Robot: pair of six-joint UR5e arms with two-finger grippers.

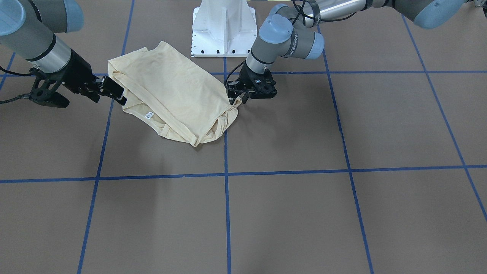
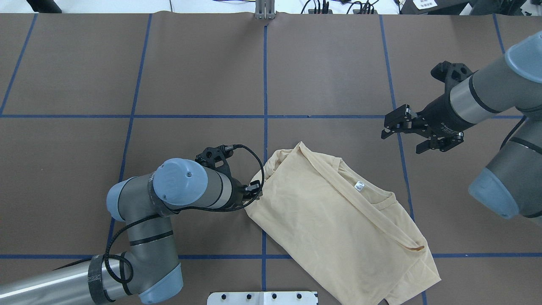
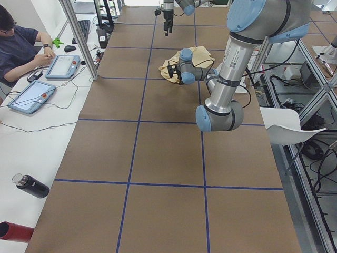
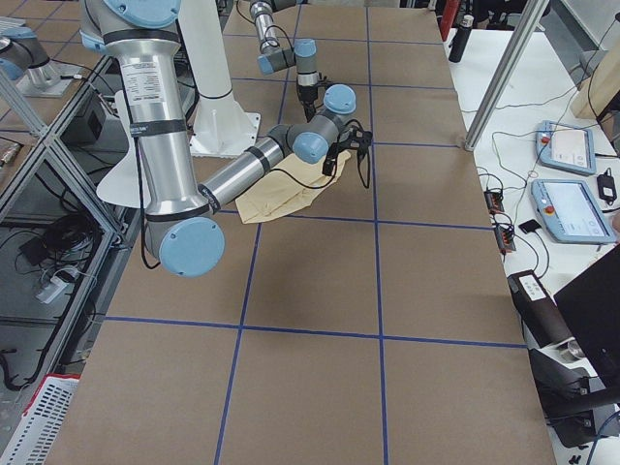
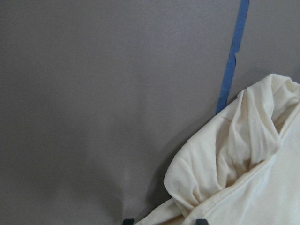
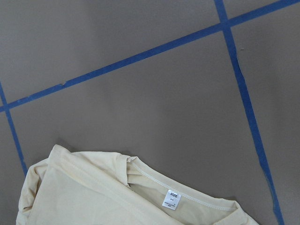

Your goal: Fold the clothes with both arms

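The cream-yellow shirt [image 2: 330, 220] lies folded into a rough rectangle near the robot's base, with its neck label [image 2: 359, 186] facing up; no print shows. It also shows in the front view [image 1: 175, 91]. My left gripper [image 2: 254, 190] is low at the shirt's bunched corner. In the left wrist view its fingertips [image 5: 127, 220] stand apart with the cloth edge [image 5: 243, 159] between them, so it is open. My right gripper [image 2: 400, 135] is open and empty, above the table and apart from the shirt's collar side. Its wrist view looks down on the collar and label [image 6: 171, 199].
The white pedestal base [image 1: 224, 30] stands just behind the shirt. Blue tape lines [image 2: 264, 84] grid the brown table. In the exterior left view, an operator [image 3: 21, 42] sits with tablets [image 3: 62, 66] at a side desk that also holds a black bottle [image 3: 31, 185].
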